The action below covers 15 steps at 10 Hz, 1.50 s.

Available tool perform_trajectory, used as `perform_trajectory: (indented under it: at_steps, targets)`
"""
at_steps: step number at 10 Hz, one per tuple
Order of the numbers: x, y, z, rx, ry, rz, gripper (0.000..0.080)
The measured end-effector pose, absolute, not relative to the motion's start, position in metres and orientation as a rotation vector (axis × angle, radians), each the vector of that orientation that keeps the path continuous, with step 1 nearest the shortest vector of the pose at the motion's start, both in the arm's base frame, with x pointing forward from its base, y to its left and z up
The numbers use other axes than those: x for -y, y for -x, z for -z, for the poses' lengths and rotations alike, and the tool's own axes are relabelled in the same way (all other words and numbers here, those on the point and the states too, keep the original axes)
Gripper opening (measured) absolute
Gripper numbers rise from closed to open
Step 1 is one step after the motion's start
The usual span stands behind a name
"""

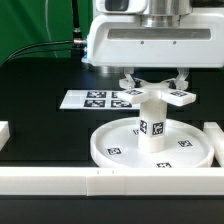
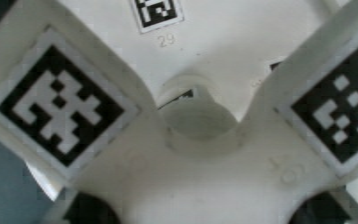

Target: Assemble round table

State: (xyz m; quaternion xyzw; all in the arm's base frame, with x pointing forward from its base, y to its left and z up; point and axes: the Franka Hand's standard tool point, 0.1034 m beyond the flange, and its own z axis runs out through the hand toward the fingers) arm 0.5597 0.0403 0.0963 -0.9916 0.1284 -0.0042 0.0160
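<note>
The large round disc (image 1: 105, 152) lies flat on the black table. The short cylindrical leg (image 1: 152, 128) stands upright in its middle. The cross-shaped piece (image 1: 158, 96) sits on top of the leg, its tagged arms spread out. My gripper (image 1: 154, 82) comes straight down over it, a finger on each side of its hub, shut on it. In the wrist view the cross-shaped piece (image 2: 202, 165) fills the picture, with a round recess (image 2: 202, 122) at its centre and tagged arms to each side. My gripper (image 2: 197, 205) shows only dark fingertips (image 2: 91, 208) at the corners.
The marker board (image 1: 95, 99) lies flat behind the disc toward the exterior view's left. Long white border rails run along the front (image 1: 60, 180), the exterior view's right (image 1: 215, 135) and left (image 1: 3, 132). A green backdrop stands behind.
</note>
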Motion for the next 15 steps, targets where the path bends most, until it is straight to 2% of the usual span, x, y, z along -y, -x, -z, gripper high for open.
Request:
perform_trajectory:
  at_steps: [6,11,12,13,14,15]
  targets:
    - [-0.040,-0.559,-0.097,-1.342,2.728,0.029,0.0445]
    - [-0.039,-0.559,-0.097,-1.811,2.437,-0.010,0.0445]
    - [-0.040,-0.559,-0.097,-1.806,2.441,-0.012,0.0514]
    - [-0.041,-0.558,-0.101,-1.766,2.477,-0.041,0.0514]
    - [-0.043,-0.560,-0.109,-1.736,2.496,-0.058,0.0626]
    - [-0.044,-0.562,-0.117,-1.712,2.506,-0.061,0.0626]
